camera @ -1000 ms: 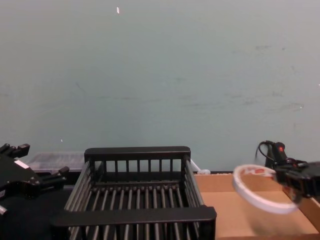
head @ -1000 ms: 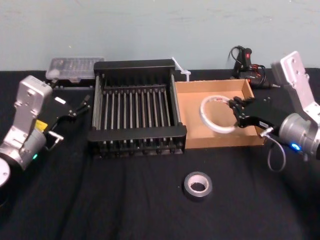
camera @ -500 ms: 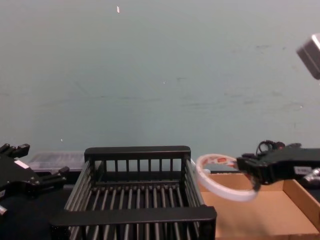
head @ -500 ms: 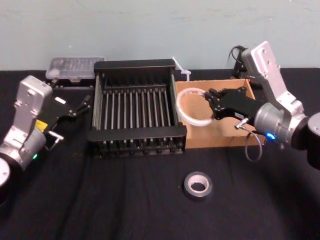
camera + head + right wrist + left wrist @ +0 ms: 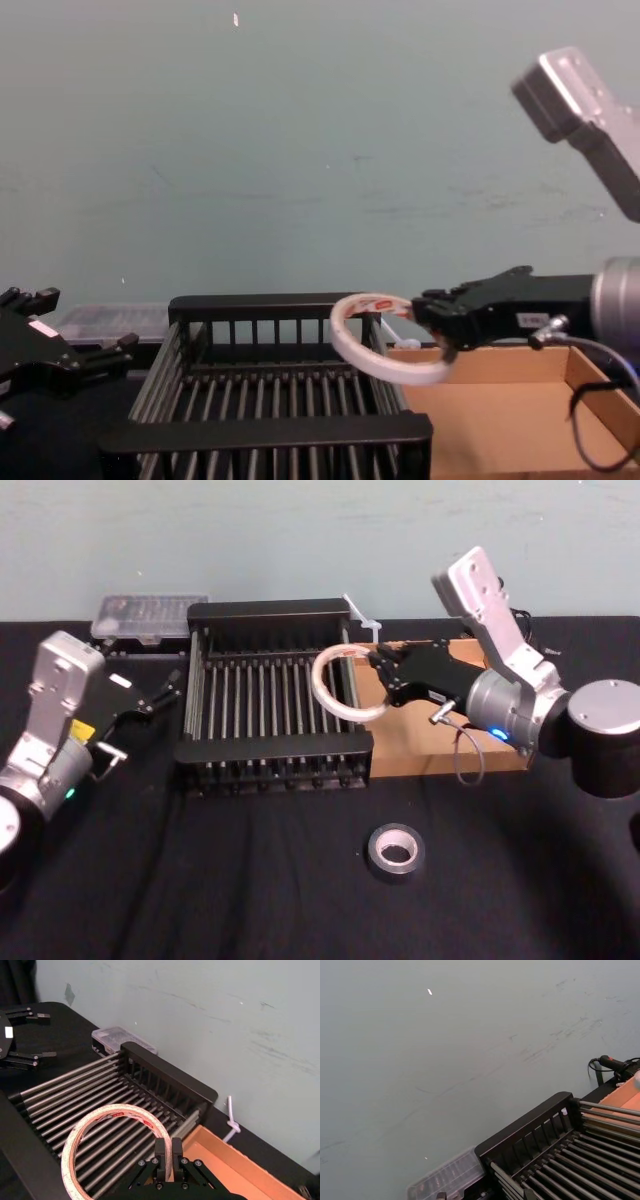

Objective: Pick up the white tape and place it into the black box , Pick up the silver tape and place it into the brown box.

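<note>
right claw (image 5: 378, 673) (image 5: 167, 1149) (image 5: 432, 312): clenched on the white tape (image 5: 318, 685) (image 5: 119, 1108) (image 5: 385, 362), two black fingers pinching the ring's band on the side nearest the brown box (image 5: 440, 764) (image 5: 225, 1156) (image 5: 500, 420); the arm reaches in from the right, raised above the boxes
left claw (image 5: 158, 692) (image 5: 42, 1035) (image 5: 85, 320): released, fingers spread, hanging idle just beside the left wall of the black box (image 5: 270, 748) (image 5: 525, 1127) (image 5: 170, 1077) (image 5: 270, 430)
surface (image 5: 250, 890): covered in black cloth; it carries the two boxes side by side at the back and the silver tape (image 5: 373, 848) nearer the front
black box: plastic crate with thick rims, barred sides and a slatted bottom of parallel rods; its right wall stands just beside the brown box
brown box: shallow tan cardboard tray with low walls, to the right of the crate and about as wide
white tape: thin, wide ring, whitish and translucent, with red print on the inner core; held in the air, tilted, over the right-hand part of the black box, clear above its right rim
silver tape: small, thick grey-silver roll, narrower across than the white ring, lying flat on the cloth in front of the boxes, well apart from both claws
</note>
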Robot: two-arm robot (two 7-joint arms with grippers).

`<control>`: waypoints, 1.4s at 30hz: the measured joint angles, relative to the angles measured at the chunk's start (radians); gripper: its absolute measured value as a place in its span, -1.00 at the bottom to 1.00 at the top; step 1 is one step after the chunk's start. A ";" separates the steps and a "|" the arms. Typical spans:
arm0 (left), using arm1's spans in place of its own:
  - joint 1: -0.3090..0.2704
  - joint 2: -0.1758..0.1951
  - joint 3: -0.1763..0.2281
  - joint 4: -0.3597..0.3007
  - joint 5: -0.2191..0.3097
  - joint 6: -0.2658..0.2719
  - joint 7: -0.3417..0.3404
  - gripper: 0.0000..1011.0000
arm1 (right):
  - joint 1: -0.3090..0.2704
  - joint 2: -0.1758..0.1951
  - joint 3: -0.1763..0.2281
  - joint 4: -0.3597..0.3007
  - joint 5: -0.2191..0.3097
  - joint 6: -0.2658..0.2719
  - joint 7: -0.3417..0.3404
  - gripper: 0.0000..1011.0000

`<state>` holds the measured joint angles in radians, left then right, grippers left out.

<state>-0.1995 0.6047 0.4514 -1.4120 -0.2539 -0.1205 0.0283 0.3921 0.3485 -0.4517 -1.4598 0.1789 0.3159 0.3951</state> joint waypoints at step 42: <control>0.000 0.000 0.000 0.000 0.000 0.000 0.000 0.98 | 0.103 -0.098 -0.047 0.142 -0.049 -0.024 0.015 -0.83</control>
<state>-0.1995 0.6047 0.4514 -1.4119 -0.2539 -0.1205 0.0283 0.4954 0.2503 -0.4988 -1.3183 0.1299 0.2919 0.4106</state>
